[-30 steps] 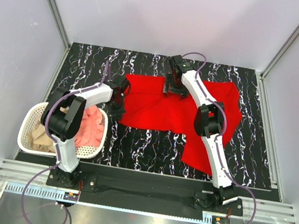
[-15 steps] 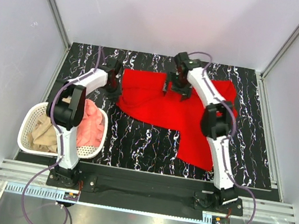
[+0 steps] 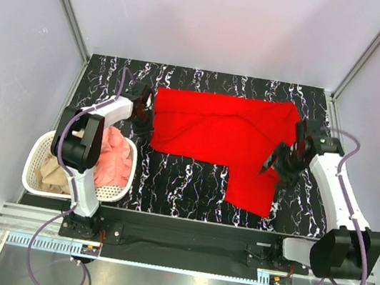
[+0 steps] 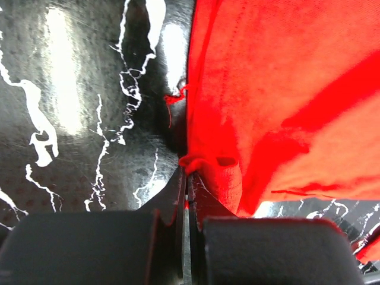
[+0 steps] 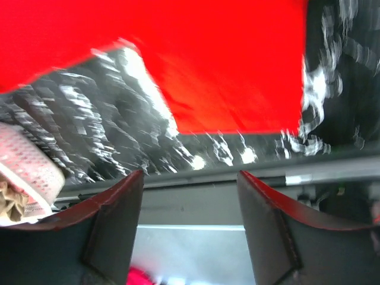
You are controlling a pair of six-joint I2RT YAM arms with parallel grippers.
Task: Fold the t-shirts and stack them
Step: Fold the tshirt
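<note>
A bright red t-shirt (image 3: 220, 136) lies spread on the black marbled table (image 3: 183, 185), one part hanging toward the near edge at the right. My left gripper (image 3: 145, 115) is at its left edge, shut on a bunched bit of the red hem (image 4: 205, 169); the rest of the red t-shirt (image 4: 285, 71) stretches off to the right. My right gripper (image 3: 278, 166) hovers over the shirt's right side, open with nothing between its fingers (image 5: 113, 219). The right wrist view is blurred and shows the red t-shirt (image 5: 208, 59) below. A salmon-pink t-shirt (image 3: 116, 160) and a tan one (image 3: 55, 173) lie in the basket.
A white perforated laundry basket (image 3: 34, 161) stands on the table's left near corner; its rim also shows as the basket (image 5: 27, 166) in the right wrist view. Grey walls and metal frame posts enclose the table. A metal rail (image 3: 181, 246) runs along the near edge.
My right arm has swung from the shirt's far edge out to the right side. The red shirt now lies wider and flatter. The left gripper has kept its hold at the left edge.
</note>
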